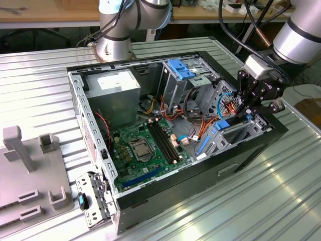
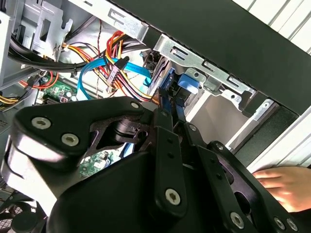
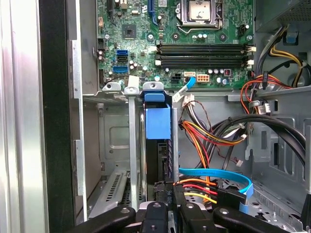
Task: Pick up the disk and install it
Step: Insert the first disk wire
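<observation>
Blue rails frame the disk (image 3: pixel 158 145), and we see it standing on edge in a narrow metal slot at the lower middle of the first wrist view. Our black tool (image 1: pixel 258 103) sits at the right side of the exterior view, down at the corner of the open computer case (image 1: pixel 165 193). In the second wrist view the tool's fingers (image 2: pixel 167 126) look closed together on the disk's blue end (image 2: pixel 187 87), though we cannot see the very tips well.

We think the disk could jam if it tips, because the slot walls sit tight on both sides. The orange, red and yellow wires (image 3: pixel 201 141) and the flat blue cable (image 3: pixel 218 175) lie just beside the slot, so they could get caught or pinched. A person's hand (image 2: pixel 286 182) rests near the case at the lower right of the second wrist view, and the tool could bump it. Open room lies mostly above the case.
</observation>
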Robot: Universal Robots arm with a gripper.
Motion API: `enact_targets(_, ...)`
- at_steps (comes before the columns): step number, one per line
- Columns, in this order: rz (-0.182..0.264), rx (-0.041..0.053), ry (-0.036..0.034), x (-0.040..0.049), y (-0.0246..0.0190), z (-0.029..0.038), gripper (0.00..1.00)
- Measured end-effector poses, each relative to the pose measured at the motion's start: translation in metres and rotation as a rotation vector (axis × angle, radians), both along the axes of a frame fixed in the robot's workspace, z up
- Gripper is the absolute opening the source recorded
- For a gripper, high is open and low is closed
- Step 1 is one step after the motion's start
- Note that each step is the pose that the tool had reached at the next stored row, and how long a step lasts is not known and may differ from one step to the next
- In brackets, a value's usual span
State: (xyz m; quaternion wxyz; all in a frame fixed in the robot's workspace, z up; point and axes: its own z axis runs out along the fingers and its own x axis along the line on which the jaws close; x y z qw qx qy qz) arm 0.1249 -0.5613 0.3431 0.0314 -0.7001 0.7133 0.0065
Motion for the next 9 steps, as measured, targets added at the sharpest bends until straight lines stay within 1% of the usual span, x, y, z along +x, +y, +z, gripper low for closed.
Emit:
enact_targets(3,0.0,0.0004,0.0002,0.0008,0.0,0.0004,0.17)
enact_targets(5,-0.002,0.0006,0.0,0.001,-0.0001,0.0029,0.17)
enact_targets(9,-0.007,0.0004,0.0,0.0013,0.0,0.0041,0.17)
